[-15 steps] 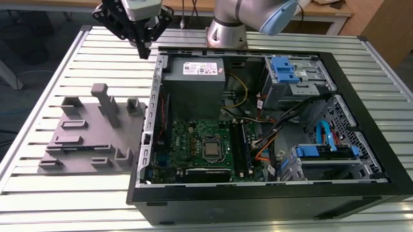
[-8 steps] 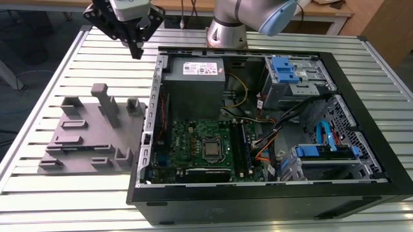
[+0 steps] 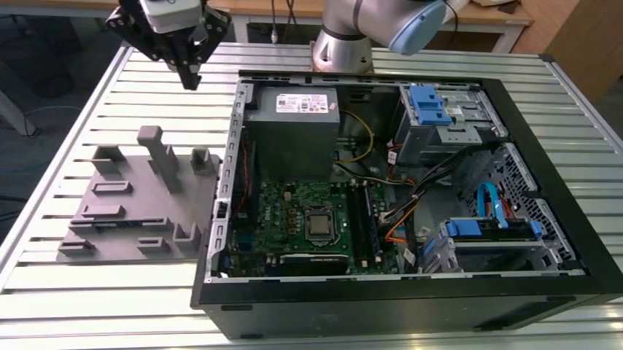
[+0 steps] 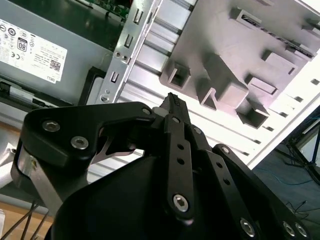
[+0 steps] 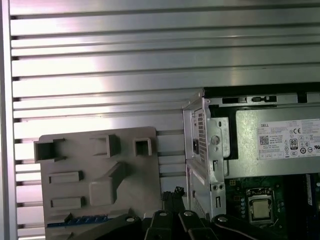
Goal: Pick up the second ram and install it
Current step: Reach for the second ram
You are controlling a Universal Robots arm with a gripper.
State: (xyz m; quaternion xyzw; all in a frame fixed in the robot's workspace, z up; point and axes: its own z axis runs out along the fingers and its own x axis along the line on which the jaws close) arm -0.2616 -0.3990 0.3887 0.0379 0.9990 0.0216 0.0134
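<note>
The second ram (image 5: 77, 220) is a slim dark blue stick lying in a slot of the grey holder block (image 5: 95, 170). In the exterior view the ram (image 3: 115, 224) sits near the front of that holder block (image 3: 136, 211), on the exterior view's left. My gripper (image 3: 189, 77) hangs high above the table behind the holder, well apart from the ram, with its fingers together and nothing between them. Both wrist views show the black fingertips (image 4: 172, 101) closed to a point (image 5: 172, 193). The open computer case (image 3: 389, 182) lies to the exterior view's right, motherboard (image 3: 302, 219) exposed.
The case holds a grey power supply (image 3: 292, 117), blue drive clips (image 3: 428, 106), cable bundles (image 3: 419, 189) and upright metal walls (image 3: 233, 168). The holder block has tall posts (image 3: 160, 157). The arm's base (image 3: 341, 51) stands behind the case on the slatted aluminium table (image 3: 58, 284).
</note>
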